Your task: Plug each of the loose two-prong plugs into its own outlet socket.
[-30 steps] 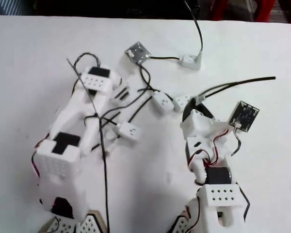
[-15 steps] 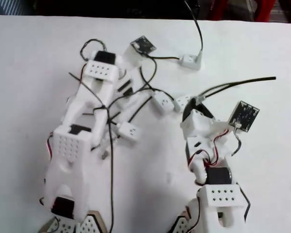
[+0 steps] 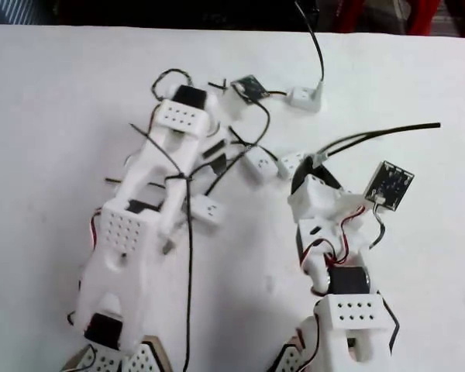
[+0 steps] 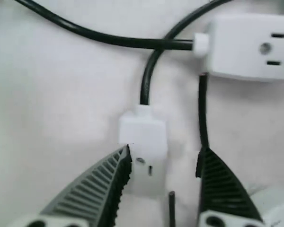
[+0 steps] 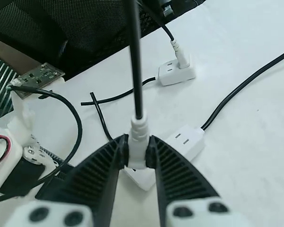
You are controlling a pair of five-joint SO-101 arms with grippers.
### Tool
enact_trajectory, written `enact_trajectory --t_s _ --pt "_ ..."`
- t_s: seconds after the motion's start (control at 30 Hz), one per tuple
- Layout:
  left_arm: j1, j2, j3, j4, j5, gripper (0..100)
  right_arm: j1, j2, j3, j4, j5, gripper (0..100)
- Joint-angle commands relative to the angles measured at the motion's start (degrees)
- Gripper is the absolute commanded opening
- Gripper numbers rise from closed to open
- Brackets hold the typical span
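A white outlet socket (image 4: pixel 143 142) on a black cord lies on the table between the fingers of my open left gripper (image 4: pixel 164 153), with one finger (image 4: pixel 109 184) right against it. Just beyond it is another white outlet socket (image 4: pixel 251 47). In the high view the left gripper (image 3: pixel 217 155) is at mid-table among the cords. My right gripper (image 5: pixel 137 141) is shut on a white plug (image 5: pixel 137 128), held upright over a white outlet block (image 5: pixel 143 177). In the high view the right gripper (image 3: pixel 298 167) is by a pair of outlet blocks (image 3: pixel 275 163).
More white outlet blocks lie around: one far back (image 3: pixel 304 97), one beside the left arm (image 3: pixel 205 209), another close to the right gripper (image 5: pixel 184 139). Black cords (image 3: pixel 372 133) loop across the middle of the table. Dark mesh (image 5: pixel 61 28) stands beyond the table's far edge.
My left arm has swung right and away across the table, carrying its wrist camera board towards the far outlet. The right arm has not moved.
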Motion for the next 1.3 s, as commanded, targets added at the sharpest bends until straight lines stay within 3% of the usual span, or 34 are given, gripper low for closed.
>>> enact_trajectory --t_s 0.0,0.23,0.33,0.63,0.77,1.0,1.27 --pt "-4.5 2.0 -3.3 -4.5 -0.3 24 0.1 -1.2 -0.4 -1.3 0.2 1.7" --pt "-6.1 7.4 -5.6 -3.9 -0.4 23 0.0 -1.2 -0.4 -1.3 0.2 1.7" --pt "-5.9 7.6 -9.2 -1.4 -0.4 16 0.0 -1.2 -0.4 -1.3 0.2 1.7" --pt "-3.6 7.6 -30.7 16.3 0.0 4 0.5 -1.5 -0.4 -1.3 0.2 1.7" --pt "-4.5 7.5 -37.0 17.3 1.7 2 0.7 -1.5 -0.4 -1.3 0.1 1.7" --pt "-6.5 6.6 -38.1 17.3 2.3 2 3.6 -1.5 -0.8 -1.4 -0.3 1.7" --pt "-5.7 -11.3 -27.5 17.4 5.5 2 5.1 -1.5 -0.7 -2.9 -0.3 1.7"
